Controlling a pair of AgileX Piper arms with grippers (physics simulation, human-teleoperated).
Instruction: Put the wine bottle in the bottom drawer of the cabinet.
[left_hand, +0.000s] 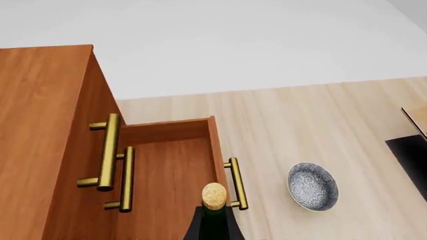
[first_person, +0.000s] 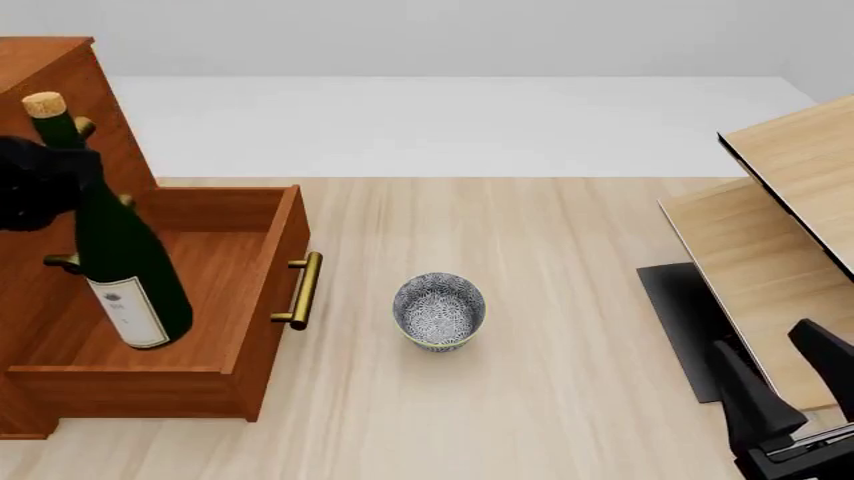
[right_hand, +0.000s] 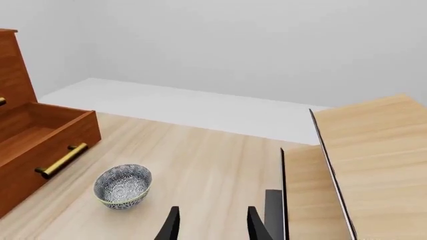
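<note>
Fingers of the right end effector (right_hand: 210, 225) stand apart with nothing between them, low at the near right of the surface (first_person: 561, 400), well away from the work. Further out, the patterned bowl (first_person: 439, 310) sits just beyond the brass handle (first_person: 302, 291) of the bottom drawer (first_person: 254, 340), which is pulled open from the cabinet (first_person: 67, 70). The left end effector (first_person: 40, 185) grips the wine bottle (first_person: 120, 250) by the neck; it hangs tilted over the drawer's interior, label end lowest. Risk: released from this height and tilt, the bottle could strike the drawer floor hard, or its base could catch a drawer wall and topple out.
</note>
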